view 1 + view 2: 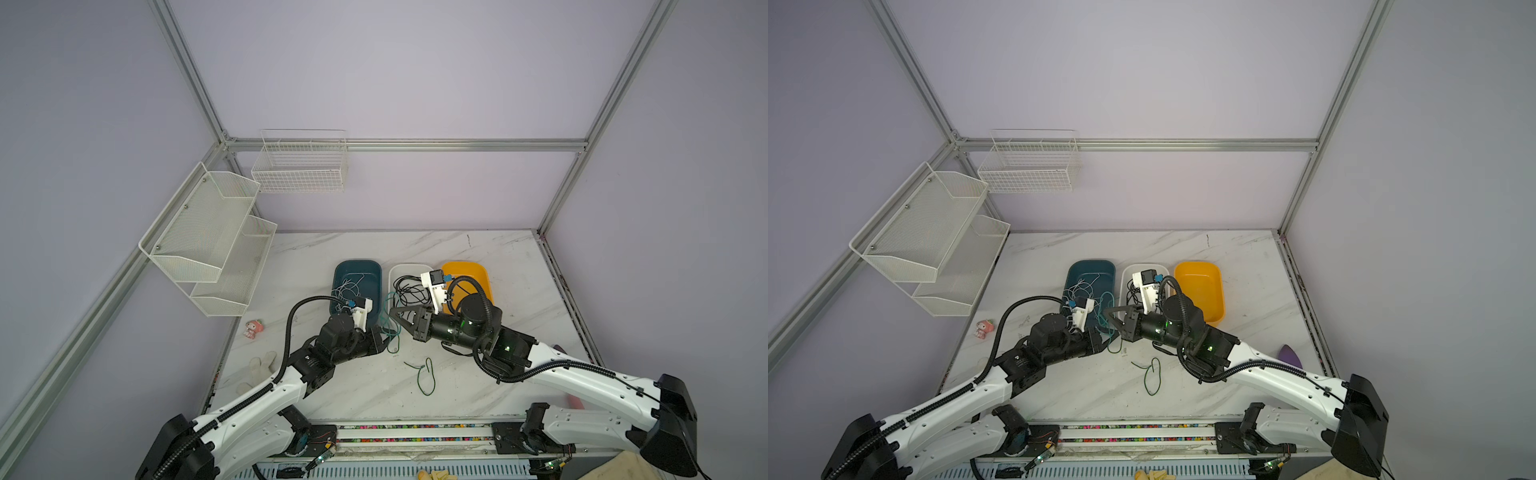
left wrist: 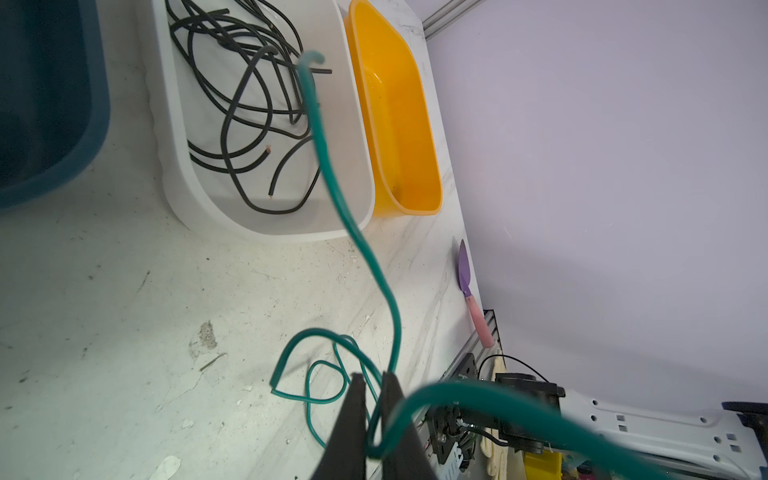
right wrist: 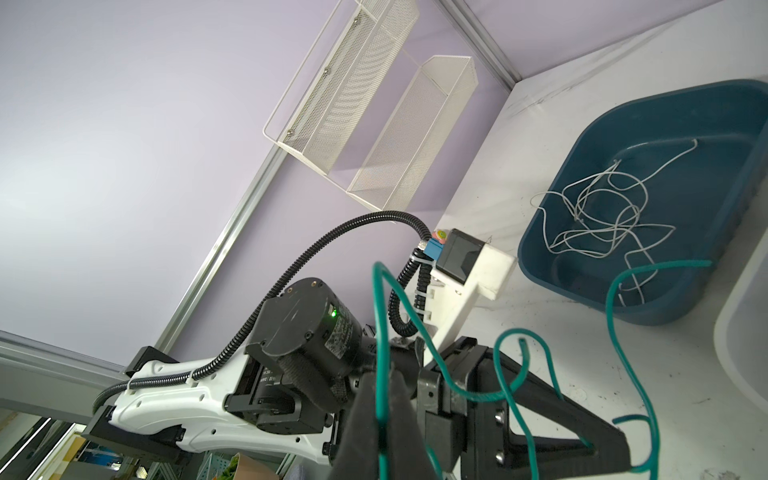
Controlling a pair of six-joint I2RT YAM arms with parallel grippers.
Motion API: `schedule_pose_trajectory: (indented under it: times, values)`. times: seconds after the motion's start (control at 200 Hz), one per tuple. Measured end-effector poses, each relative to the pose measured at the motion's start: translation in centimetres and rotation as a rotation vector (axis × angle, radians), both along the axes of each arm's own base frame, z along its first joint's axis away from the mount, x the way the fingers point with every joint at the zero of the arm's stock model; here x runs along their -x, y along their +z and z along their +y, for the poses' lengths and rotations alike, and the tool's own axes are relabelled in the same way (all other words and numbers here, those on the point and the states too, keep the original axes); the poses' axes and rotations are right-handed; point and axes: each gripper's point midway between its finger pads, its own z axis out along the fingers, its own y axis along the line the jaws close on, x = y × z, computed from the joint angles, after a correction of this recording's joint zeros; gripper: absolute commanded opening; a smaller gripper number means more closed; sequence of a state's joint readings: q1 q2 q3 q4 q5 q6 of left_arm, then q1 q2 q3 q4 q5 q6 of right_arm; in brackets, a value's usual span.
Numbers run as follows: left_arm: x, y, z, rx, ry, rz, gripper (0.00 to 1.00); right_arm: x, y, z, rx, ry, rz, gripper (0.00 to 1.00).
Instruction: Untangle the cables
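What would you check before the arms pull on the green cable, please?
1. Left gripper shut on the green cable: ok.
2. Right gripper shut on the green cable: ok.
3. Both grip the same strand: cannot tell.
4. Green cable free of the black cables in the white bin: cannot tell.
5. Yellow bin empty: ok.
6. Other green cable lies apart from both grippers: ok.

L hand (image 1: 1101,340), R hand (image 1: 1106,311), prob. both on green cable (image 1: 1109,293) by blue bin (image 1: 1090,262)
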State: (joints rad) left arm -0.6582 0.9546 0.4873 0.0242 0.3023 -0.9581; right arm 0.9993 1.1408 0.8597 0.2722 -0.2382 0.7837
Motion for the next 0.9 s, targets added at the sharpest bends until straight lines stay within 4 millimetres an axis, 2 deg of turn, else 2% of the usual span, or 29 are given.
schedule_pose_trajectory:
  times: [0.245,0.56,0.665,0.775,0.9]
  values:
    - [0.9,0.9,-0.2,0.029,-0.039,-0.004,0.00,-1.6,0.2,-2.7,0.008,-0.138,-0.003,0.00]
    - [3.2,3.4,0.1,0.085,-0.102,-0.040,0.00,-8.7,-0.5,-9.5,0.041,-0.386,0.030,0.00]
    - [3.8,2.9,0.5,0.068,-0.104,-0.022,0.00,-10.6,-0.7,-12.2,0.045,-0.464,0.048,0.00]
    - [4.3,2.3,0.9,0.044,-0.107,0.000,0.00,-11.8,0.0,-14.8,0.026,-0.522,0.045,0.00]
    - [4.7,2.1,1.2,0.033,-0.113,0.009,0.00,-12.5,-0.5,-16.0,0.031,-0.528,0.064,0.00]
